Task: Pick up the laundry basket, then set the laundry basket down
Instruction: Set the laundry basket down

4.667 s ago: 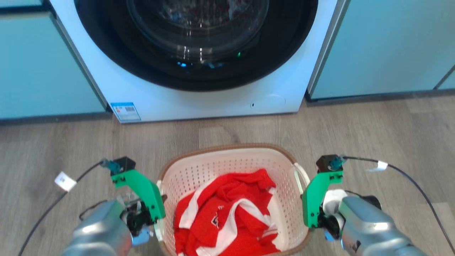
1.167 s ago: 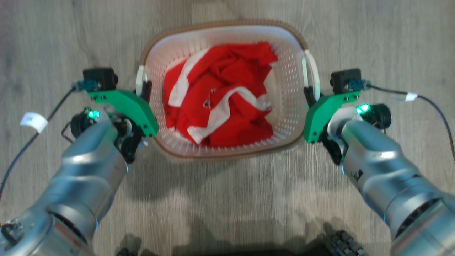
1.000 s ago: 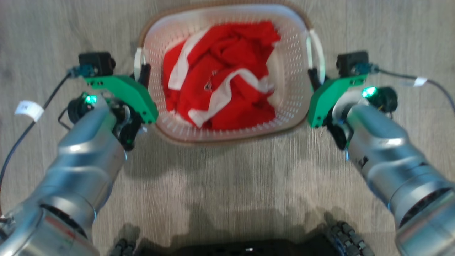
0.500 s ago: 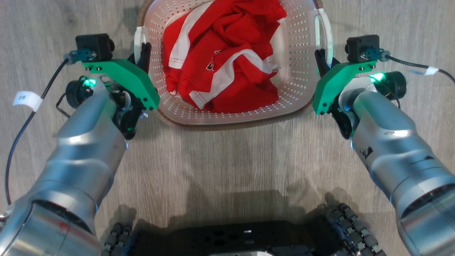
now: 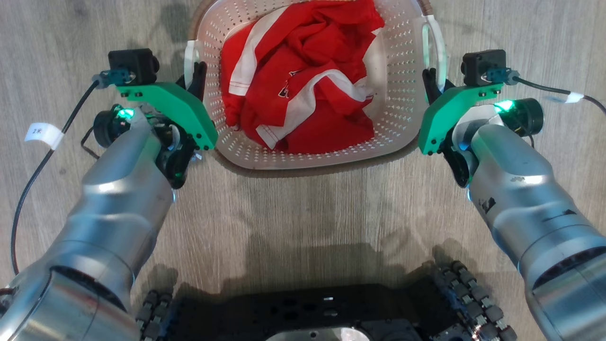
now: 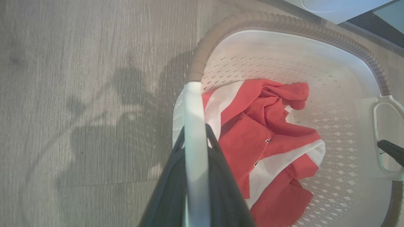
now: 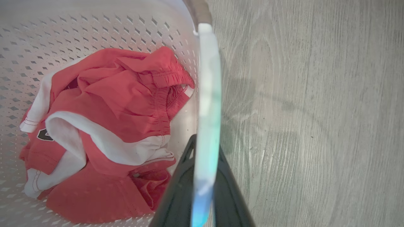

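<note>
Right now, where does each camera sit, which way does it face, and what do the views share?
Head view: from the head, straight down on the laundry basket and floor; both forearms, left gripper, right gripper, dark base.
Left wrist view: along the left gripper's fingers, closed on a white handle, into the basket.
Right wrist view: likewise, along the right gripper, other handle.
Shared: all show the red garment.

— What do the arms look like?
— Rounded silver forearms (image 5: 120, 203), each with a green bracket (image 5: 173, 111) carrying a small black camera (image 5: 130, 61).
— Any wiring?
— One black cable (image 5: 79, 107) per camera, with a white tag (image 5: 43, 135); the left tag bears dark writing. Green lights (image 5: 125, 112) glow at the wrists. Fingers (image 6: 170, 189) are dark, the base (image 5: 303, 312) black with beaded wheels (image 5: 473, 296).
</note>
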### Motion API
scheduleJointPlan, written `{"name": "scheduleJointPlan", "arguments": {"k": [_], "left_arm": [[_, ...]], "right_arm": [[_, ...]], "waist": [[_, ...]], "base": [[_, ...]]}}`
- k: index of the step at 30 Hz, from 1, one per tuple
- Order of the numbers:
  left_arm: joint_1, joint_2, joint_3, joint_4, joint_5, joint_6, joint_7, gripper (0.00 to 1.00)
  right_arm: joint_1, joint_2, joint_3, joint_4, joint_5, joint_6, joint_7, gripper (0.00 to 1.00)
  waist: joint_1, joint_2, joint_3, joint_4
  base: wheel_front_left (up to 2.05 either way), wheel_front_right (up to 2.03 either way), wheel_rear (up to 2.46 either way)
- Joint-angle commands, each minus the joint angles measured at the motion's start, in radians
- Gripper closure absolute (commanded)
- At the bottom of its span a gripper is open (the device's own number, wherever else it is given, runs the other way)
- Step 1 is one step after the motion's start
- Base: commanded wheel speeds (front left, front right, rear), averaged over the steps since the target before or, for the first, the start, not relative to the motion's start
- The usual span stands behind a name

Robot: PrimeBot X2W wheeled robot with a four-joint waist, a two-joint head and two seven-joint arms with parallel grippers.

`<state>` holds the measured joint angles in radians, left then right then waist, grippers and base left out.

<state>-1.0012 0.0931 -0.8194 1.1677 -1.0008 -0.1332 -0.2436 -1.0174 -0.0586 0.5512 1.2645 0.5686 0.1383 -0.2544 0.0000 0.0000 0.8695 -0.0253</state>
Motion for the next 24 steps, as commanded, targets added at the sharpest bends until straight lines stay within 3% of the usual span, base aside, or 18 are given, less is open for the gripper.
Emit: {"name": "scheduleJointPlan", "arguments": {"k": [1,20,21,22,23,24], "left_arm": [[0.004,0.054,0.015,-0.001,-0.006,0.003,-0.018,1.0],[0.003,0.049,-0.031,0.011,-0.05,0.003,-0.018,1.0],[0.005,0.047,-0.037,0.009,-0.055,0.003,-0.013,0.78],[0.007,0.047,-0.041,0.005,-0.072,0.003,-0.006,0.14],[0.007,0.047,-0.045,0.002,-0.078,0.003,-0.005,0.0],[0.007,0.048,-0.05,-0.001,-0.083,0.003,-0.003,0.0]], "right_arm": [[0.06,-0.005,0.0,0.015,-0.012,-0.008,-0.007,1.0],[0.075,0.007,0.0,0.022,-0.011,-0.008,0.007,1.0],[0.077,0.007,0.003,0.02,-0.008,-0.008,0.013,1.0],[0.083,0.008,0.006,0.0,0.013,-0.008,0.018,0.62],[0.087,0.008,0.011,-0.012,0.023,-0.008,0.027,0.32],[0.087,0.008,0.019,-0.022,0.024,-0.008,0.025,0.03]], "waist": [[0.0,0.0,0.002,0.001],[0.0,0.0,0.014,0.004],[0.0,0.0,0.012,0.005],[0.0,0.0,0.011,0.007],[0.0,0.0,0.011,0.008],[0.0,0.0,0.011,0.007]], "base": [[0.0,0.0,0.0],[0.0,0.0,0.0],[0.0,0.0,0.0],[0.0,0.0,0.0],[0.0,0.0,0.0],[0.0,0.0,0.0]]}}
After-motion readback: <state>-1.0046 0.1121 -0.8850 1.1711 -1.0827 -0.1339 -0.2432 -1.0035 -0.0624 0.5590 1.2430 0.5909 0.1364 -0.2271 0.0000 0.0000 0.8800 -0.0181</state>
